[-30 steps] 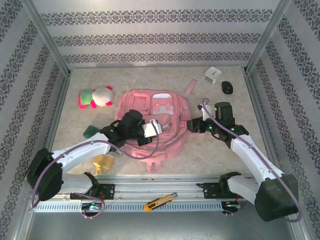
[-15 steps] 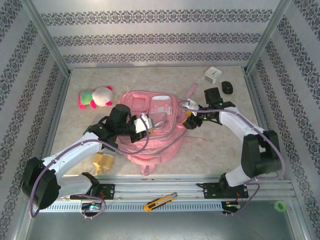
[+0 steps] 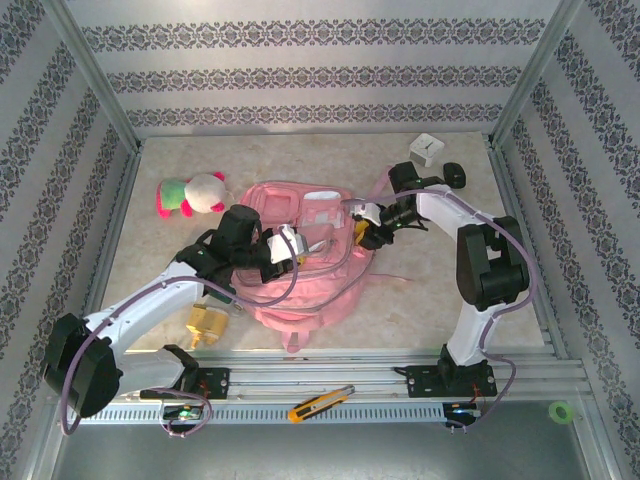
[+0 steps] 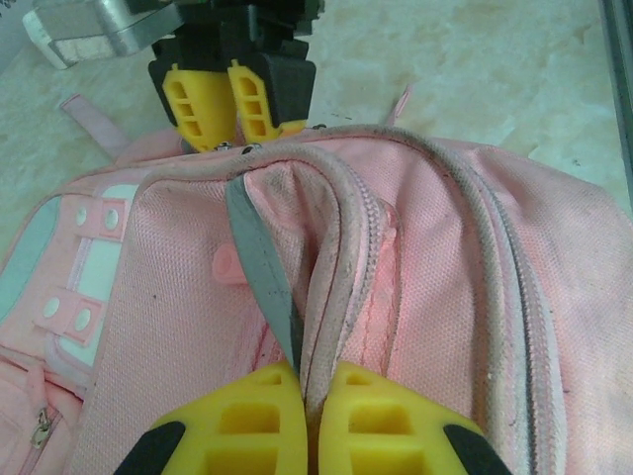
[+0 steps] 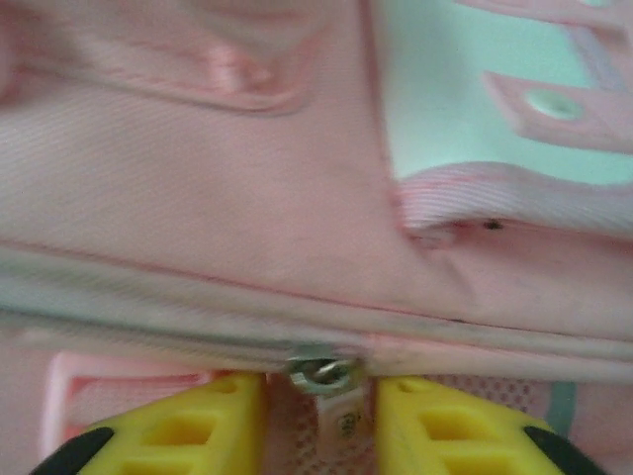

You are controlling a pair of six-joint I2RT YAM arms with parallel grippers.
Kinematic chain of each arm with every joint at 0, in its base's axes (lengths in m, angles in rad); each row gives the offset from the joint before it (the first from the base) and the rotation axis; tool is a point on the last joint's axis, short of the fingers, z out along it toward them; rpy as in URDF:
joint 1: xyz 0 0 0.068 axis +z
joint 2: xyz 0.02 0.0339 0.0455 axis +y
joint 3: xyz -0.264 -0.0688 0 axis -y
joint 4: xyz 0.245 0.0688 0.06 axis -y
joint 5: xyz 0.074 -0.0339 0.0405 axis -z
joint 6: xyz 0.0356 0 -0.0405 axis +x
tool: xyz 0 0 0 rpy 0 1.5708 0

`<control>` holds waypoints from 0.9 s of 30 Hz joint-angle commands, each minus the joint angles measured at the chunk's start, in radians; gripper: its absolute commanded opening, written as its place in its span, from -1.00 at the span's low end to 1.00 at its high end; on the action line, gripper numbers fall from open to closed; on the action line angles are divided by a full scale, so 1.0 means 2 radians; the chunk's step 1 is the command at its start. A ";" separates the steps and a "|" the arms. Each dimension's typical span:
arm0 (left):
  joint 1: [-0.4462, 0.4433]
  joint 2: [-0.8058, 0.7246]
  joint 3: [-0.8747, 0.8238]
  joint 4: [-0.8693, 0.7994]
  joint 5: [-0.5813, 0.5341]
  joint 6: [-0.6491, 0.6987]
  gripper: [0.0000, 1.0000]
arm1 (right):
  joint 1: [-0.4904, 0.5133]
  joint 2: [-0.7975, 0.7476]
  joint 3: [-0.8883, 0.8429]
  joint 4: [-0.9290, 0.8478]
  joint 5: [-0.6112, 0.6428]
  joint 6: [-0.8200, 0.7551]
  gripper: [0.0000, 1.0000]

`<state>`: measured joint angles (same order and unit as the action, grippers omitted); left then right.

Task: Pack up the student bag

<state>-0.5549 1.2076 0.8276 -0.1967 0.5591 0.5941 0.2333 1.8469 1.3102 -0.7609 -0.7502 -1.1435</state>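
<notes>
While the student bag (image 3: pixel 320 290) lies flat in the middle of the surface (image 3: pixel 425 310), the left arm (image 3: pixel 150 300) reaches forward and inward from its base, with its forearm low and its wrist over the bag's left part. The left end effector (image 4: pixel 309 381) is clamped tight on a fold of pink fabric beside a zip line. The right arm (image 3: pixel 490 265) stands folded, elbow raised, its forearm angled back toward the bag's right edge. The right end effector (image 5: pixel 319 396) is partly open, and its yellow fingers (image 5: pixel 188 426) straddle the metal zip pull (image 5: pixel 318 374) without pinching it.
</notes>
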 commanded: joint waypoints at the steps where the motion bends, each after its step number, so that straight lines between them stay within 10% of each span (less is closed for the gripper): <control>1: 0.007 0.005 0.031 0.059 0.010 0.003 -1.00 | 0.002 -0.006 0.011 -0.065 -0.042 -0.027 -0.65; 5: 0.007 0.021 0.038 0.054 -0.025 0.003 -1.00 | -0.003 -0.023 0.014 -0.074 -0.051 0.005 -1.00; 27: -0.039 0.094 0.083 0.060 -0.234 -0.078 -1.00 | 0.043 -0.140 -0.025 -0.067 -0.040 0.234 -1.00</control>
<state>-0.6430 1.3609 0.9325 -0.1871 0.2848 0.5167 0.2604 1.6417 1.2861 -0.8085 -0.6724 -0.7532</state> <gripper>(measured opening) 0.057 0.041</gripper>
